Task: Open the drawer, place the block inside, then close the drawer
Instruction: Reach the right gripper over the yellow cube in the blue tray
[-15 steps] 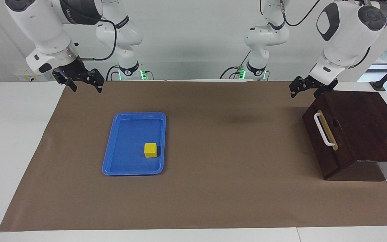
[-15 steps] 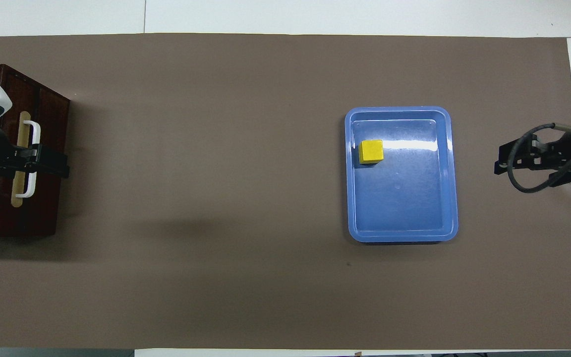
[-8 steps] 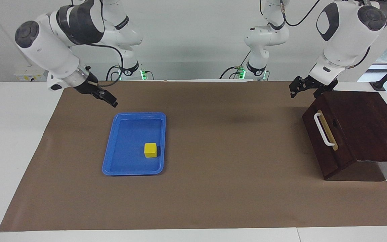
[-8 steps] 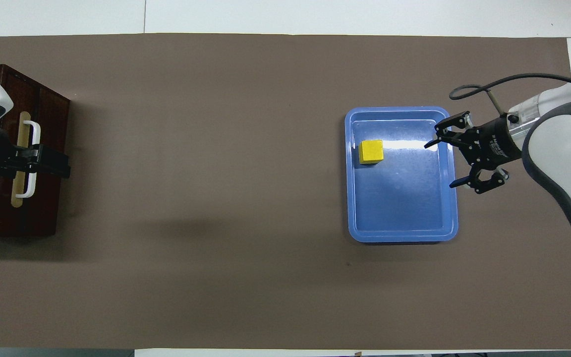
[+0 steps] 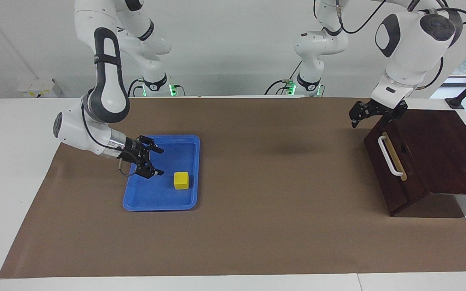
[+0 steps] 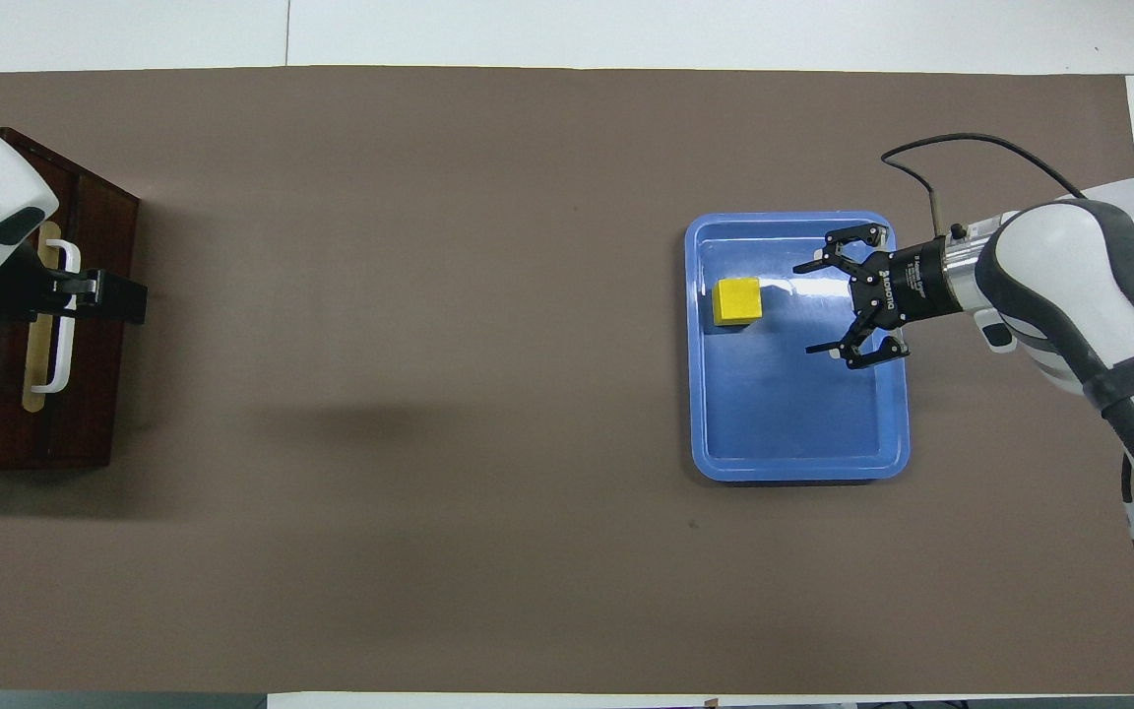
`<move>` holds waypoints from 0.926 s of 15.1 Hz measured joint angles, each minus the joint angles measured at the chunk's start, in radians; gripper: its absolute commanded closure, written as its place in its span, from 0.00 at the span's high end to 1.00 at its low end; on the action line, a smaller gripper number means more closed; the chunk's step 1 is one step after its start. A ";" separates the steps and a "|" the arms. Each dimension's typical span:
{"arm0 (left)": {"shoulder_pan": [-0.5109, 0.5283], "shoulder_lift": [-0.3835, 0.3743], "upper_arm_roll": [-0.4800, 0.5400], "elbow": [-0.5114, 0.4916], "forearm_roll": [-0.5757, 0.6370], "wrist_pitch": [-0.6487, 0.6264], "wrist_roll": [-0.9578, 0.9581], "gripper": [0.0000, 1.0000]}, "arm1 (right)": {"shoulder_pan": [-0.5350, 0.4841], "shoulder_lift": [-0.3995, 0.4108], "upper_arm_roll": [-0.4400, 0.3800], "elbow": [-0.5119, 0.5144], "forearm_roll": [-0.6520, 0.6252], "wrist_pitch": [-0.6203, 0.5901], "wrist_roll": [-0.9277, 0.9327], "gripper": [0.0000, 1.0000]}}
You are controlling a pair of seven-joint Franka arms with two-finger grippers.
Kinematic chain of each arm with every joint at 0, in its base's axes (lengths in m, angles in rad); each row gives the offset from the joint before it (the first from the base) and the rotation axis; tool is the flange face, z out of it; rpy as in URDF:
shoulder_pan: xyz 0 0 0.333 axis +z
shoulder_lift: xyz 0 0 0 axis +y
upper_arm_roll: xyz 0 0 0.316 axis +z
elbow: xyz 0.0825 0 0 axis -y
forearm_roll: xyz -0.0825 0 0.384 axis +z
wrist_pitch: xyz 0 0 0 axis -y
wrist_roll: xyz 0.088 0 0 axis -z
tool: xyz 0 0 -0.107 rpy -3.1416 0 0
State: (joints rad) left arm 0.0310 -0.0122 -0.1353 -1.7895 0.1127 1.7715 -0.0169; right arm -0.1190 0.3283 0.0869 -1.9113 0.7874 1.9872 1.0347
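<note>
A: In the blue tray [image 5: 136, 198], what's sitting there?

B: Just the block [image 5: 181, 180], a small yellow cube, resting on the tray floor in the part of the tray farther from the robots and toward the drawer's end. Nothing else is in the tray.

A: And the drawer [image 5: 395, 165]?

B: Pushed in, flush with its dark wooden box [image 5: 443, 149] at the left arm's end of the bench [image 5: 257, 234], well apart from the tray. Its white bar handle [image 5: 389, 156] is untouched, and its inside is hidden.

A: Which gripper is near the tray?

B: The right gripper [image 5: 159, 161]. It lies low over the tray, pointing sideways at the block, with its fingers spread wide and nothing between them. A gap remains between the fingertips and the block.

A: The other one?

B: The left gripper [image 5: 354, 121] hangs above and close to the middle of the drawer front. Its fingers stand apart, holding nothing and touching nothing.
</note>
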 measured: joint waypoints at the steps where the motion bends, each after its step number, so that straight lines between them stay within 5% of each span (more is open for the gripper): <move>1: -0.004 0.009 -0.002 -0.022 0.058 0.031 0.000 1.00 | 0.000 0.026 0.001 0.009 0.023 0.016 0.000 1.00; 8: -0.014 0.131 -0.003 -0.094 0.349 0.230 -0.089 1.00 | 0.026 0.086 0.014 0.038 0.046 0.079 -0.013 1.00; 14: 0.014 0.155 0.007 -0.132 0.372 0.312 -0.095 1.00 | 0.058 0.100 0.015 0.032 0.069 0.118 -0.020 1.00</move>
State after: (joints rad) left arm 0.0453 0.1427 -0.1286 -1.9214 0.4847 2.0832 -0.1114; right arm -0.0612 0.4288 0.1016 -1.8796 0.8564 2.1055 1.0143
